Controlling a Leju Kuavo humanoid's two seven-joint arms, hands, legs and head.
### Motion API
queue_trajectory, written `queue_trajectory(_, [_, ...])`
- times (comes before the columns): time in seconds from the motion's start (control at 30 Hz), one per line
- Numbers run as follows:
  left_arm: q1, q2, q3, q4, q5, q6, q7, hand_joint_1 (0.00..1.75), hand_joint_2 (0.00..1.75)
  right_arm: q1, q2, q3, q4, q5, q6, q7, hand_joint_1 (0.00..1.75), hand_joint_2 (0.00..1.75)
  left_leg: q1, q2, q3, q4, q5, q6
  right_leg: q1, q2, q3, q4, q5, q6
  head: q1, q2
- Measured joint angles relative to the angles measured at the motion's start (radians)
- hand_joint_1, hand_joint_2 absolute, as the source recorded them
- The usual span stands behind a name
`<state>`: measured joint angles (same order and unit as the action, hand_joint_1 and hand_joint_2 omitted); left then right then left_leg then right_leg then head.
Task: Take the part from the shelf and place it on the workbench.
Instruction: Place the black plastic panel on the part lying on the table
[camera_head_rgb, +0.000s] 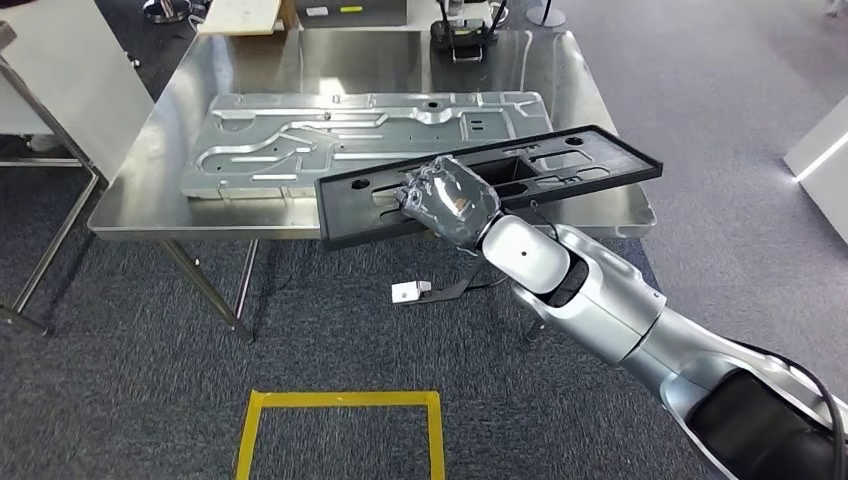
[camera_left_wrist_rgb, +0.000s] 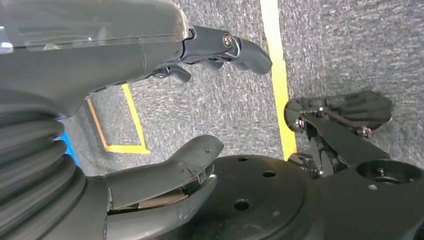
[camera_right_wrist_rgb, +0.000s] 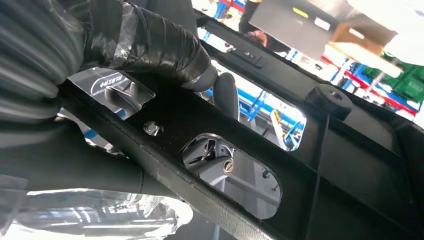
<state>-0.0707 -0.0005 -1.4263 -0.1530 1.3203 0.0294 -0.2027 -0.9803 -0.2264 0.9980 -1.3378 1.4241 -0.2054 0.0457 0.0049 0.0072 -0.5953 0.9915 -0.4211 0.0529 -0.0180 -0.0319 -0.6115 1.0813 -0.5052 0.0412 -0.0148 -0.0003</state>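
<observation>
Right arm: nearest the head camera, my silver arm comes up from the lower right corner toward the near edge of the counter.
Floor, left to right: yellow tape square on grey carpet at the lower left; a small white block with a dark cable under the counter's near edge.
Counter: shiny steel, carrying a long silver metal panel with ribs and slots, lying flat across its middle.
Part: a long black frame with rectangular cutouts, tilted, its right end higher. From the head view it overlaps the near edge of the counter and the metal panel; I cannot tell whether it touches either.
Right hand: holding the part near its middle, wrapped in dark tape.
Right wrist view adds: close in, my taped thumb lies over one face of the black frame and my fingers show through its cutouts, so the frame is clamped between them. A screw and a round rubber bump on the frame show here, too small to make out from the head.
Left hand: seen by its own wrist camera over carpet and yellow tape. Thumb and fingers spread wide apart, holding nothing.
</observation>
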Motion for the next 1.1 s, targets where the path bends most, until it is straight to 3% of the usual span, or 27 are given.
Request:
queue_trajectory(0.07, [-0.003,-0.001,0.0,0.0,0.0,0.0,-0.001,0.0,1.75,-0.001,-0.005,0.0,0.0,-0.004,0.001,-0.002,1.75,1.75,0.0,-0.003,0.005,-0.002,-0.003,0.005,-0.001,0.026,-0.076,0.139,-0.059,-0.002,0.001,0.0])
queue_trajectory(0.1, [-0.004,-0.001,0.0,0.0,0.001,0.001,-0.002,0.0,1.75,0.001,-0.007,0.001,0.0,-0.005,0.004,-0.002,1.75,1.75,-0.001,-0.006,0.006,-0.001,-0.006,0.006,-0.002,0.029,-0.113,0.199,-0.076,-0.002,0.0,0.0])
queue_trajectory(0.13, [-0.004,-0.001,0.0,0.0,0.002,0.001,-0.002,0.0,1.75,0.003,-0.008,0.003,0.0,-0.006,0.008,-0.002,1.75,1.75,0.0,-0.01,0.01,0.0,-0.009,0.005,-0.003,0.03,-0.133,0.225,-0.07,-0.002,0.0,0.0])
queue_trajectory(0.17, [-0.004,-0.001,0.0,0.0,0.003,0.002,-0.002,0.0,1.75,0.005,-0.009,0.004,0.0,-0.007,0.012,-0.002,1.75,1.75,0.0,-0.014,0.014,0.003,-0.014,0.002,-0.004,0.03,-0.132,0.207,-0.042,-0.002,0.0,0.0])
queue_trajectory(0.23, [-0.002,-0.001,0.0,0.0,0.004,0.002,-0.002,0.0,1.75,0.004,-0.011,0.006,0.0,-0.009,0.017,-0.002,1.75,1.75,0.002,-0.022,0.025,0.011,-0.029,-0.006,-0.007,0.031,-0.079,0.078,0.041,-0.004,0.001,0.0])
queue_trajectory(0.27, [-0.003,-0.002,0.0,0.0,0.005,0.002,-0.002,0.0,1.75,0.003,-0.012,0.006,0.0,-0.009,0.019,-0.002,1.75,1.75,0.0,-0.025,0.027,0.017,-0.037,-0.012,-0.006,0.032,-0.051,0.014,0.067,-0.007,0.001,0.0])
queue_trajectory(0.33, [-0.005,-0.002,0.0,0.0,0.006,0.002,-0.001,0.0,1.75,0.003,-0.014,0.006,-0.001,-0.011,0.021,-0.001,1.75,1.75,-0.001,-0.03,0.027,0.024,-0.048,-0.024,-0.003,0.035,-0.024,-0.044,0.075,-0.017,0.001,0.0])
queue_trajectory(0.47, [-0.003,-0.002,0.0,0.0,0.006,0.002,-0.002,0.0,1.75,0.004,-0.016,0.007,-0.002,-0.012,0.018,0.001,1.75,1.75,0.003,-0.026,0.024,0.047,-0.072,-0.048,-0.002,0.034,-0.004,-0.055,0.059,-0.045,0.0,0.0])
queue_trajectory(0.5, [-0.003,-0.001,0.0,0.0,0.006,0.002,-0.003,0.0,1.75,0.003,-0.016,0.007,-0.002,-0.012,0.018,0.002,1.75,1.75,0.005,-0.023,0.005,0.089,-0.09,-0.054,-0.004,0.033,0.005,-0.058,0.055,-0.051,-0.001,0.0])
queue_trajectory(0.57, [-0.004,-0.002,0.0,0.0,0.007,0.002,-0.004,0.0,1.75,0.004,-0.016,0.009,-0.002,-0.014,0.019,0.002,1.75,1.75,0.008,-0.017,-0.073,0.226,-0.136,-0.063,-0.003,0.032,0.02,-0.059,0.042,-0.059,-0.001,0.0])
queue_trajectory(0.6, [-0.004,-0.001,0.0,0.0,0.007,0.002,-0.004,0.0,1.75,0.005,-0.016,0.011,-0.002,-0.015,0.02,0.001,1.75,1.75,0.008,-0.016,-0.116,0.289,-0.148,-0.066,-0.002,0.031,0.028,-0.059,0.034,-0.06,-0.001,0.0])
queue_trajectory(0.63, [-0.003,-0.001,0.0,0.0,0.007,0.002,-0.004,0.0,1.75,0.006,-0.016,0.013,-0.002,-0.016,0.021,0.001,1.75,1.75,0.008,-0.015,-0.145,0.32,-0.141,-0.066,-0.002,0.031,0.039,-0.059,0.026,-0.06,-0.001,0.0])
queue_trajectory(0.67, [-0.002,-0.001,0.0,0.0,0.007,0.002,-0.004,0.0,1.75,0.007,-0.016,0.015,-0.002,-0.016,0.021,0.0,1.75,1.75,0.008,-0.015,-0.154,0.311,-0.111,-0.065,-0.002,0.031,0.051,-0.058,0.016,-0.059,-0.001,0.0])
queue_trajectory(0.7, [-0.001,-0.001,0.0,0.0,0.007,0.002,-0.004,0.0,1.75,0.007,-0.016,0.016,-0.002,-0.016,0.021,0.0,1.75,1.75,0.008,-0.015,-0.143,0.261,-0.062,-0.061,-0.002,0.031,0.066,-0.059,0.006,-0.057,-0.001,0.0])
queue_trajectory(0.77, [0.002,-0.001,0.0,0.0,0.007,0.002,-0.004,0.0,1.75,0.006,-0.016,0.017,-0.003,-0.016,0.021,0.0,1.75,1.75,0.003,-0.012,-0.097,0.126,0.025,-0.048,-0.001,0.031,0.088,-0.061,-0.015,-0.051,-0.001,0.0])
queue_trajectory(0.8, [0.002,0.0,0.0,0.0,0.007,0.002,-0.004,0.0,1.75,0.005,-0.016,0.017,-0.003,-0.016,0.022,0.001,1.75,1.75,-0.001,-0.011,-0.075,0.074,0.04,-0.042,0.0,0.031,0.094,-0.063,-0.022,-0.046,-0.001,0.0])
queue_trajectory(0.9, [-0.002,0.0,0.0,0.0,0.008,0.002,-0.005,0.0,1.75,0.004,-0.015,0.018,-0.005,-0.018,0.022,0.001,1.75,1.75,-0.007,-0.012,-0.048,0.028,0.02,-0.026,0.002,0.03,0.103,-0.066,-0.021,-0.028,-0.001,0.0])
queue_trajectory(0.97, [0.0,0.0,0.0,0.0,0.008,0.002,-0.006,0.0,1.75,0.004,-0.016,0.017,-0.006,-0.022,0.021,0.001,1.75,1.75,-0.003,-0.013,-0.026,0.012,0.014,-0.014,0.001,0.029,0.094,-0.032,-0.016,-0.018,-0.001,0.0])
queue_trajectory(1.03, [0.001,0.0,0.0,0.0,0.008,0.003,-0.006,0.0,1.75,0.003,-0.018,0.017,-0.006,-0.025,0.02,0.001,1.75,1.75,0.0,-0.014,-0.003,0.002,0.004,-0.003,-0.001,0.031,0.035,0.063,-0.036,-0.012,0.0,0.0])
queue_trajectory(1.1, [0.0,0.0,0.0,0.0,0.008,0.004,-0.006,0.0,1.75,0.009,-0.02,0.017,-0.004,-0.028,0.02,0.001,1.75,1.75,-0.001,-0.017,0.014,0.001,-0.012,0.003,-0.001,0.032,-0.053,0.174,-0.082,-0.007,0.0,0.0])
